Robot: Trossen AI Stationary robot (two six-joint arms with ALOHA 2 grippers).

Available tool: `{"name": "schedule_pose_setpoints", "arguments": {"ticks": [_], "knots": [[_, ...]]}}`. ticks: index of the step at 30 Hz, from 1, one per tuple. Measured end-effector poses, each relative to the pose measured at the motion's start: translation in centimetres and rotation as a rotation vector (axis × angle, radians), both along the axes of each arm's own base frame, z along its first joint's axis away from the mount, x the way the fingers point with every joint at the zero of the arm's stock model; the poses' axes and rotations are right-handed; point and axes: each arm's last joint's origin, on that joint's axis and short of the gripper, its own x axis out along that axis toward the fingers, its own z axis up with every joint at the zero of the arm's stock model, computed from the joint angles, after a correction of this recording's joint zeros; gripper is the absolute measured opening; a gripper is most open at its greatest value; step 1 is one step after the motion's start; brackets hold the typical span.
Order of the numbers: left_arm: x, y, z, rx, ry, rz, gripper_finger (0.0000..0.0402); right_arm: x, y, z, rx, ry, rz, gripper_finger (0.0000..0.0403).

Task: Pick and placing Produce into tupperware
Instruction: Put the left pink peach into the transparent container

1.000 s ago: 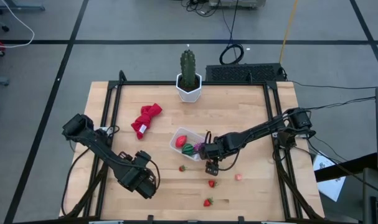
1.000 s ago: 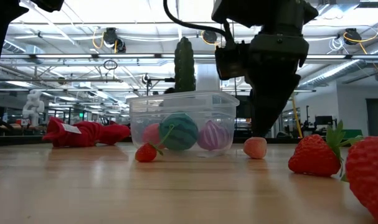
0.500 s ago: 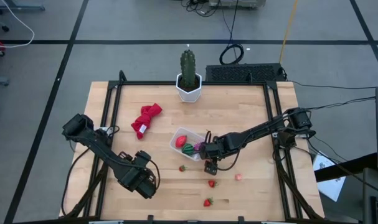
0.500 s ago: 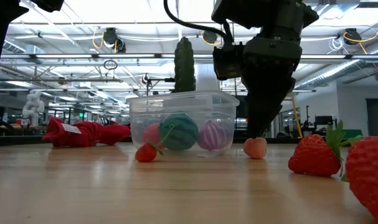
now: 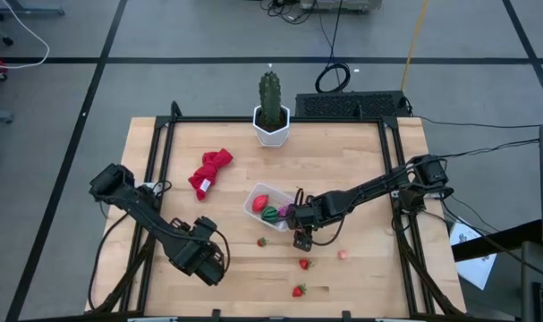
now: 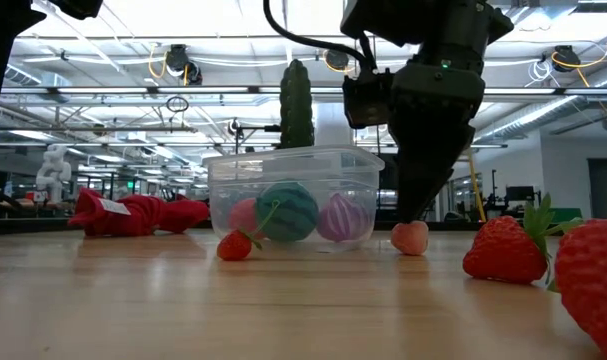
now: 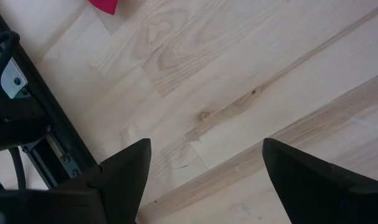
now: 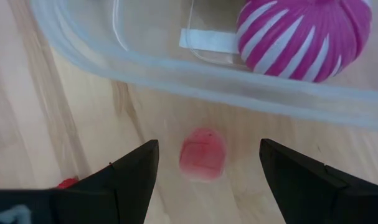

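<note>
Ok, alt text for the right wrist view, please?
The right claw, open, hovers over a small pink piece on the wooden table, just outside the clear tub. A purple-and-white striped ball sits inside the tub.

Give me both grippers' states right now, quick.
Left gripper: open, empty, above bare wood.
Right gripper: open, holding nothing, fingers straddling the pink piece beside the tupperware.

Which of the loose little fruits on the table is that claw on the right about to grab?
The pale pink bit beside the tub: it lies directly between the right gripper's open fingers. The red strawberries lie farther out on the table.
</note>
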Motion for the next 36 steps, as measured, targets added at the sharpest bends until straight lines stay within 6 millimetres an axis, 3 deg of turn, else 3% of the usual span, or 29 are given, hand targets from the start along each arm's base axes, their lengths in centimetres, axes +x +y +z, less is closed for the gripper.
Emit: {"name": "schedule_pose_setpoints", "arguments": {"ticks": [10, 22, 36], "knots": [[0.0, 0.0, 0.0, 0.000, 0.001, -0.005, 0.0310, -1.3, -0.3, -2.1, 0.018, 0.010, -0.063, 0.0272], [0.0, 0.0, 0.0, 0.002, 0.000, -0.008, 0.0310, -1.1, -0.3, -2.2, 0.028, -0.013, -0.066, 0.0270], [0.0, 0.0, 0.0, 0.004, -0.001, -0.009, 0.0310, -1.0, -0.3, -2.2, 0.021, -0.021, -0.055, 0.0197]]}}
